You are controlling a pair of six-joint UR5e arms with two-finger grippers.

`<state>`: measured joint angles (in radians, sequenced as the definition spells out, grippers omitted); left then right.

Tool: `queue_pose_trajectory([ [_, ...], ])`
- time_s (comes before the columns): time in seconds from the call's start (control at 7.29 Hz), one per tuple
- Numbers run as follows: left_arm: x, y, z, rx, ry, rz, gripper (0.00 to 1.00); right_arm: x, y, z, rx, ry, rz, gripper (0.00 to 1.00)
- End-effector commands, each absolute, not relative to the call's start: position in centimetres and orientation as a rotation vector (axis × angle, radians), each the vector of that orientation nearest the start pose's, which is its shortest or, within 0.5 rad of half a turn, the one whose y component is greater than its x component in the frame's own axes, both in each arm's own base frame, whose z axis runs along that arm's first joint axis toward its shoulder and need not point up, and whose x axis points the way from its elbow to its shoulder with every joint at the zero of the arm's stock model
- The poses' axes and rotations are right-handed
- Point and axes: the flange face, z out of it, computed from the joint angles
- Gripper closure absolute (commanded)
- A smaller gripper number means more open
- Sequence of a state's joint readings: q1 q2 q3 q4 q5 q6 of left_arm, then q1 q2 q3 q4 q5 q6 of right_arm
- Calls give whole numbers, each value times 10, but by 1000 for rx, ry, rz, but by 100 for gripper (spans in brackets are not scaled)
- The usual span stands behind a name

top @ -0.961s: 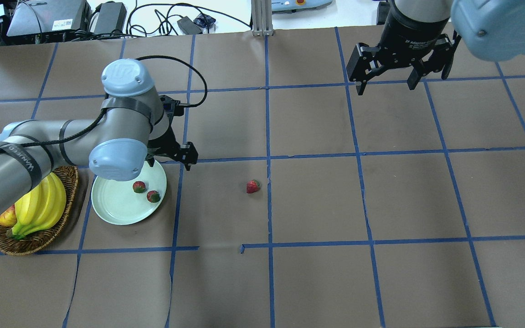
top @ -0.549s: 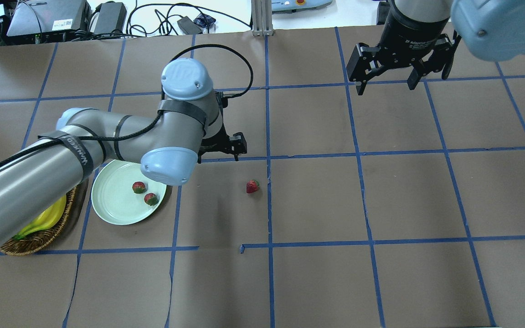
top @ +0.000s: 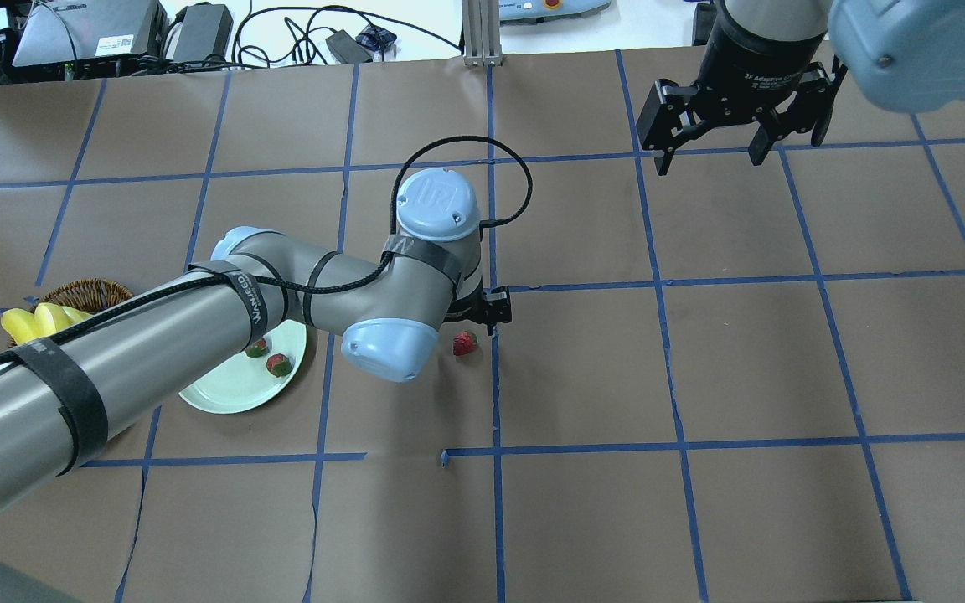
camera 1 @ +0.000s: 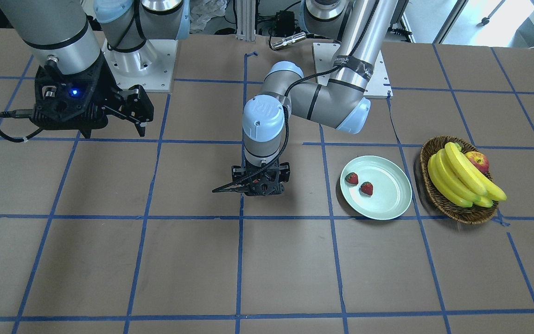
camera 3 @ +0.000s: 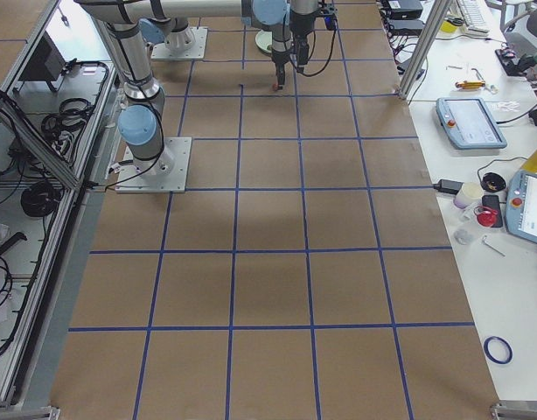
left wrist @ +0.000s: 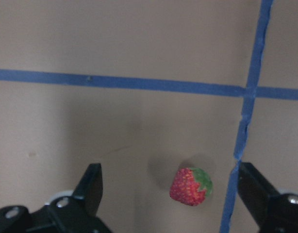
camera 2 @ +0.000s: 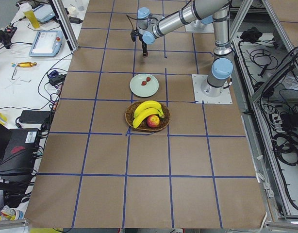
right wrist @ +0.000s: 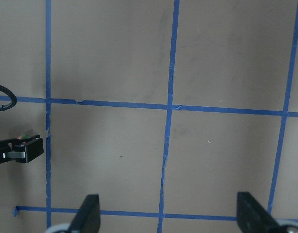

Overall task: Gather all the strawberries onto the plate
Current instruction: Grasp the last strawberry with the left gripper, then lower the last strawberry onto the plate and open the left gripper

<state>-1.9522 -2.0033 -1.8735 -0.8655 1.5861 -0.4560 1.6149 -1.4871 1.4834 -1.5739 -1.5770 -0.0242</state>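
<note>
Two of the three strawberries, one (camera 1: 352, 178) and another (camera 1: 366, 188), already lie in the pale green plate (camera 1: 387, 202). The third strawberry (left wrist: 190, 187) lies on the brown table (top: 700, 377), well apart from the plate and just beside a blue tape line (left wrist: 243, 126). My left gripper (left wrist: 169, 180) hangs over it with its jaws spread wide and nothing in them. My right gripper (top: 710, 163) is far off at the back of the table, also wide open and empty. I judge the fruit to be very light, soft and easy to bruise. Its tapered, bumpy body could roll or slip out under a hard pinch. I would take it across its broadest part, just below the green cap, and close gently. The left wrist view shows what I most need: the berry sits between the two fingers, but off-centre, closer to the finger on the picture's right. The overhead view shows it only as a red spot just beside the gripper, and my own arm hides part of the plate there. The front-facing view shows the whole plate and both berries, with the basket (camera 1: 468, 217) of bananas (camera 1: 457, 178) beside it. In that view the gripper body hides the loose berry almost completely.
</note>
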Motion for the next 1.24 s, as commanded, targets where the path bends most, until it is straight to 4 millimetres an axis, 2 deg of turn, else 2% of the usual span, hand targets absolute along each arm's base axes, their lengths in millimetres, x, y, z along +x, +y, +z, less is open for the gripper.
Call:
queue_pose_trajectory([
  [0.0,-334,-474,178,-100,3110,45,82,156,-521,489,-106,3146,-12,0],
  [0.14,-335,-475,179,-86,3112,41,95,155,-522,489,-106,3146,-12,0],
  [0.27,-334,-476,184,-78,3111,27,100,155,-522,489,-106,3146,-12,0],
  [0.41,-326,-479,200,40,3112,1,100,155,-522,488,-106,3146,-10,0],
  [0.55,-279,-501,213,32,3103,35,100,155,-522,488,-106,3146,-12,0],
  [0.69,-221,-521,224,72,3092,37,100,155,-522,488,-106,3146,-10,0],
  [0.82,-170,-532,236,136,3055,70,97,156,-522,488,-109,3144,-12,0],
  [0.96,-113,-539,238,221,3015,117,97,155,-523,488,-106,3144,-10,0],
  [1.1,-65,-534,236,285,3009,160,95,156,-522,487,-109,3144,-7,0],
])
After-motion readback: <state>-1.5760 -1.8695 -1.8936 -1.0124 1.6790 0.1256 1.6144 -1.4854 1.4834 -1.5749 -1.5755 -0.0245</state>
